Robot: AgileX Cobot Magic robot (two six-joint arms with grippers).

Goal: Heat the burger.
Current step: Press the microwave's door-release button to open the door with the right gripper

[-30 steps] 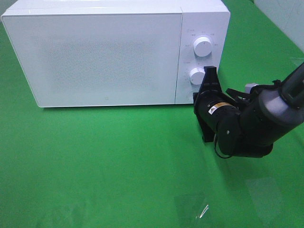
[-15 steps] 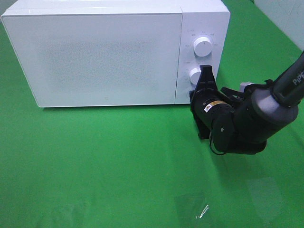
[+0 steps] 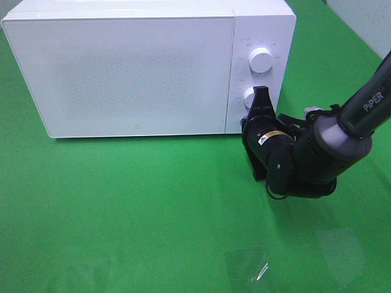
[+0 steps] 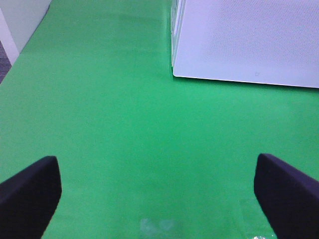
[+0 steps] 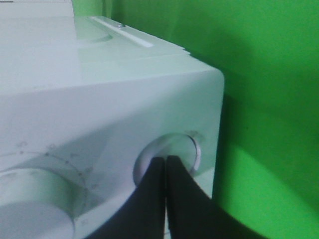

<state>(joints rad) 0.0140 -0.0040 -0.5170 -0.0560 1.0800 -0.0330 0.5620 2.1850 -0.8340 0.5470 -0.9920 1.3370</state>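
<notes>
The burger is out of view. The white microwave [image 3: 134, 67] stands at the back with its door closed. My right gripper [image 3: 245, 125] is shut with nothing in it, its tips against the low end of the control panel, below the two knobs. In the right wrist view the right gripper [image 5: 166, 162] has its fingertips pressed together on a round white button [image 5: 182, 147] near the microwave's [image 5: 99, 89] corner. My left gripper [image 4: 159, 199] is open over bare green cloth, a short way in front of the microwave's [image 4: 249, 40] corner, and does not show in the exterior high view.
The upper knob [image 3: 261, 60] and lower knob [image 3: 250, 96] sit on the microwave's right side. Green cloth [image 3: 122, 213] covers the table. A small clear shiny scrap [image 3: 261, 271] lies near the front edge. A white wall [image 3: 366, 18] borders the back right.
The right arm has pushed left toward the microwave's panel, bringing its shut tips up to the low button. The microwave door has stayed closed.
</notes>
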